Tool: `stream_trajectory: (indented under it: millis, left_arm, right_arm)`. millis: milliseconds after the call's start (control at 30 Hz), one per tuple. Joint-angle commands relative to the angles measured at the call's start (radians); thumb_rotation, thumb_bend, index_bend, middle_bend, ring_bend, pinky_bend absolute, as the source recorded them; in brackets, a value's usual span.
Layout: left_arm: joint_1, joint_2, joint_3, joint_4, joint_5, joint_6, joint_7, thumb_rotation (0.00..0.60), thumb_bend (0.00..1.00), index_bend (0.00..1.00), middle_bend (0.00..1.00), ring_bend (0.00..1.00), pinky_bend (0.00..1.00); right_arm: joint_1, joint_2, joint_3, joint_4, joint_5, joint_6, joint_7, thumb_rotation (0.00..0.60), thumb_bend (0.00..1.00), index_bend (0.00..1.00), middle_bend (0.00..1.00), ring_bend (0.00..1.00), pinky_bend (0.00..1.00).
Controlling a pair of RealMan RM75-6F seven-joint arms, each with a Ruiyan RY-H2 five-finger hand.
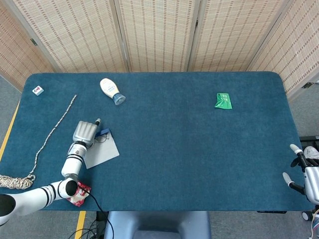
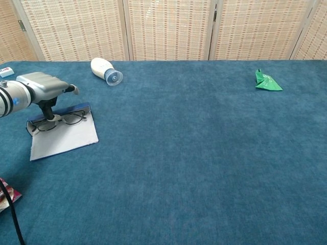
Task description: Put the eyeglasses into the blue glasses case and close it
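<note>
At the left of the chest view the left hand (image 2: 38,87) hangs over the eyeglasses (image 2: 57,120), a finger reaching down to their frame, though whether it pinches them I cannot tell; they lie on the pale flap of the open blue glasses case (image 2: 64,135); the placing step looks in hand; next comes seating the glasses, then folding the flap shut; the right hand (image 1: 304,174), lower right of the head view, is spread and empty.

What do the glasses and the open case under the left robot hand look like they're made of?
The glasses look thin and dark-rimmed, wire or slim plastic, with clear lenses that show the lining through them. The case has a blue outer edge and a pale grey, matte inside, probably soft fabric lining; the shell material is unclear. The left robot hand has a grey, smooth, hard-looking shell.
</note>
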State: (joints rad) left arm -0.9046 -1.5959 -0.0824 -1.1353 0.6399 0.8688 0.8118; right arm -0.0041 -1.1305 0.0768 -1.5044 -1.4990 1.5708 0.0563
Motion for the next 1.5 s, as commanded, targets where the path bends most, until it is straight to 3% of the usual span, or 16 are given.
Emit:
stream_trajectory:
  millis: [33, 300, 433, 733, 1033, 1500]
  left_arm:
    - [0.012, 0.024, -0.001, -0.049, 0.029, 0.015, -0.021, 0.6, 0.38, 0.13, 1.0, 0.98, 0.99]
    - [0.057, 0.098, 0.024, -0.211, 0.18, 0.079, -0.1, 0.6, 0.38, 0.13, 1.0, 0.98, 0.99]
    - [0.096, 0.121, 0.039, -0.274, 0.329, 0.135, -0.2, 0.6, 0.38, 0.16, 1.0, 0.98, 0.99]
    - [0.165, 0.118, 0.109, -0.298, 0.559, 0.213, -0.306, 0.6, 0.38, 0.19, 1.0, 0.97, 0.98]
    - [0.229, 0.102, 0.154, -0.291, 0.626, 0.251, -0.263, 0.6, 0.38, 0.18, 1.0, 0.97, 0.98]
    - [0.313, 0.079, 0.159, -0.255, 0.653, 0.286, -0.252, 0.6, 0.34, 0.17, 1.0, 0.97, 0.98]
  right_arm:
    - [0.0, 0.001, 0.001, 0.0, -0.001, 0.001, 0.0, 0.6, 0.27, 0.13, 0.51, 0.47, 0.36]
    - [0.006, 0.002, 0.002, -0.007, -0.006, -0.003, -0.01, 0.6, 0.26, 0.13, 0.51, 0.47, 0.37]
    - [0.01, 0.004, 0.004, -0.017, -0.01, -0.002, -0.022, 0.6, 0.27, 0.13, 0.51, 0.47, 0.37]
    - [0.016, 0.007, 0.003, -0.039, -0.02, -0.003, -0.047, 0.6, 0.26, 0.13, 0.51, 0.47, 0.37]
    - [0.019, 0.013, 0.005, -0.058, -0.028, 0.002, -0.067, 0.6, 0.27, 0.13, 0.51, 0.47, 0.37]
    - [0.025, 0.02, 0.004, -0.078, -0.034, -0.001, -0.084, 0.6, 0.27, 0.13, 0.51, 0.47, 0.37]
